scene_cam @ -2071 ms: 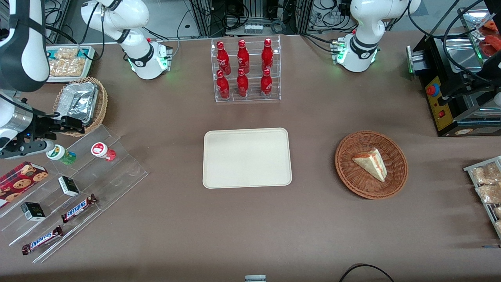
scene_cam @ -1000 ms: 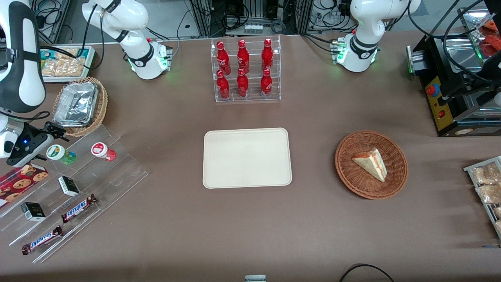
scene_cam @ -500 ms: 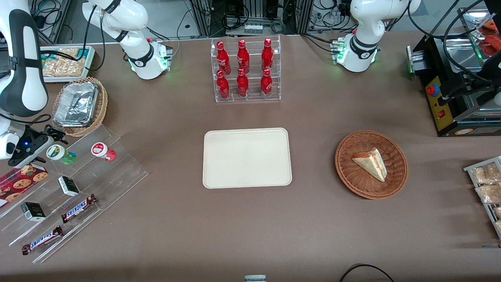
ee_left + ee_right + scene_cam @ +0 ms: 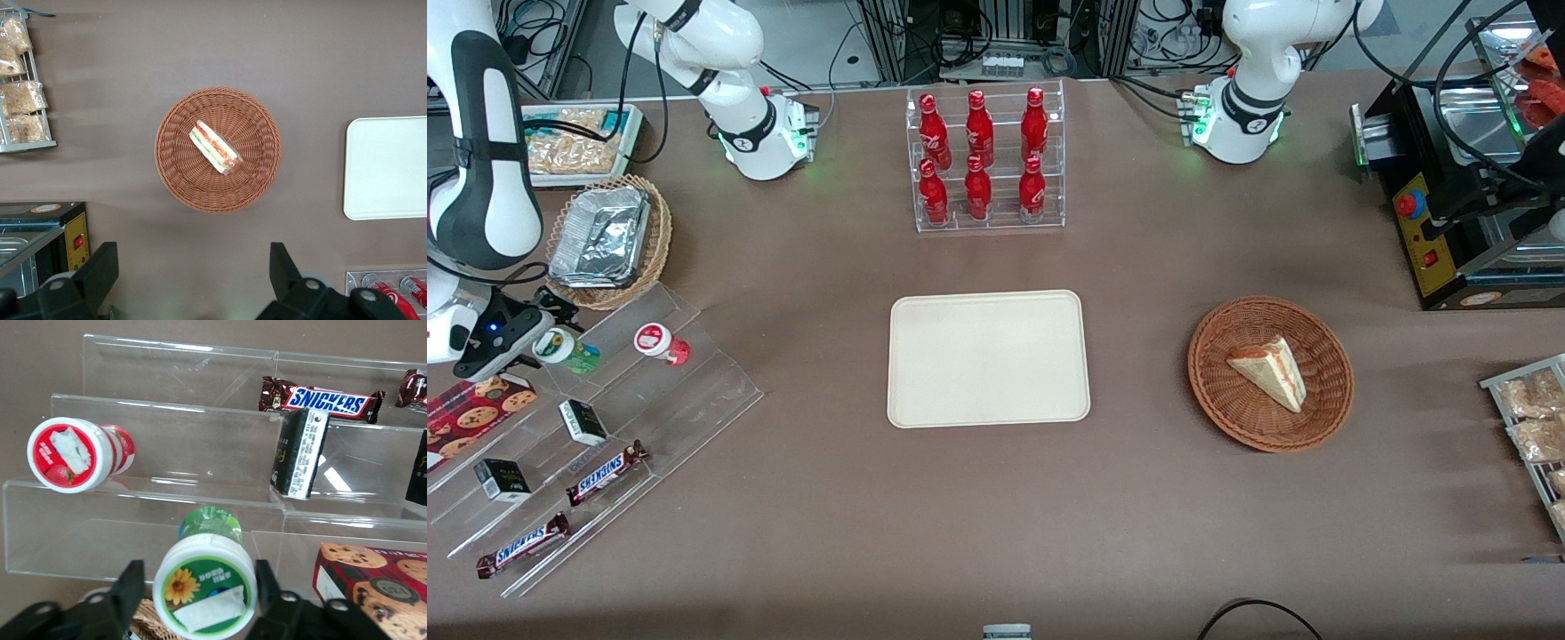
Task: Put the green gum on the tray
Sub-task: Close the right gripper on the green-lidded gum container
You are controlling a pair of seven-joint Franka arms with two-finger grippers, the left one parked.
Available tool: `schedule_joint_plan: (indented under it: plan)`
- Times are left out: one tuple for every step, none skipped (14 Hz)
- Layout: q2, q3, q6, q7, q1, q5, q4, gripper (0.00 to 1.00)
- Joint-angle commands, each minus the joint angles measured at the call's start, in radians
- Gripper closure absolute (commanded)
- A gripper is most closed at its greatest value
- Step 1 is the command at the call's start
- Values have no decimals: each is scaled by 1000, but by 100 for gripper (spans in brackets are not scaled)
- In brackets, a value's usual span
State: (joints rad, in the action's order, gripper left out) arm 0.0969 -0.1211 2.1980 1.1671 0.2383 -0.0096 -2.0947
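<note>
The green gum (image 4: 569,349) lies on its side on the upper step of a clear acrylic stepped rack (image 4: 694,391), toward the working arm's end of the table. Its white lid with a sunflower mark faces my gripper. In the right wrist view the green gum (image 4: 205,590) lies between my two black fingers (image 4: 127,590), with a gap at each side. My gripper (image 4: 544,331) is open around the lid end. The cream-beige tray (image 4: 987,357) lies bare at the table's middle and also shows in the left wrist view (image 4: 387,167).
A red-bodied white-lidded bottle (image 4: 660,343) lies near the green gum on the next step down. Snickers bars (image 4: 605,472) and small dark boxes (image 4: 583,421) lie on lower steps, a cookie box on the same step as the green gum. A wicker basket with foil tray (image 4: 609,238) stands close by.
The gripper drew back toward the table's end, then edged in again toward the green gum's lid. The gum and everything else have not moved.
</note>
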Motion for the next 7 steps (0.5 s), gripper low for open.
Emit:
schedule_joint_plan:
  plan:
    - [-9,5,28,22,10,-7,-19,100]
    - [-11,5,25,22,9,-9,-18,100]
    - [-14,5,22,22,7,-9,-16,100]
    - [-20,5,17,19,3,-9,-12,100]
    - [-25,6,9,14,1,-9,-7,100]
    - [-29,12,-9,10,1,-7,5,100]
    - [-29,17,-35,3,-4,-7,28,100]
